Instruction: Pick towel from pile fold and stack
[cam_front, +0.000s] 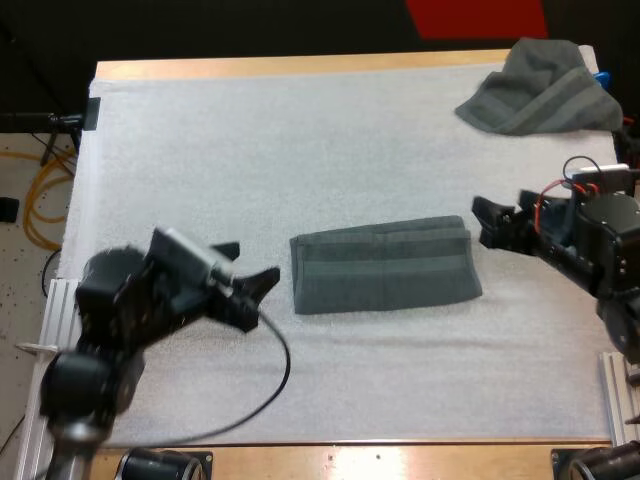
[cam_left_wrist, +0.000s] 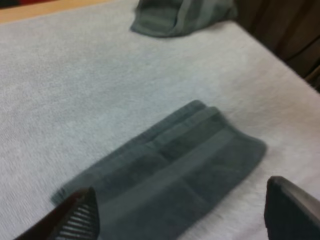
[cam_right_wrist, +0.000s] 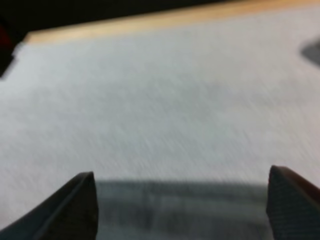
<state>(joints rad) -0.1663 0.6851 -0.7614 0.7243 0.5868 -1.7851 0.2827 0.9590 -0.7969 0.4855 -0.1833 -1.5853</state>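
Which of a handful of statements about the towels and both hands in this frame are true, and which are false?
1. The folded towel lies on the white mat between the two hands. True.
2. The left hand is shut on the folded towel. False: it is open, just off the towel's end.
3. The crumpled towel sits at the mat's far right corner. True.
4. The right hand holds the crumpled towel. False: it is open, near the folded towel's other end.
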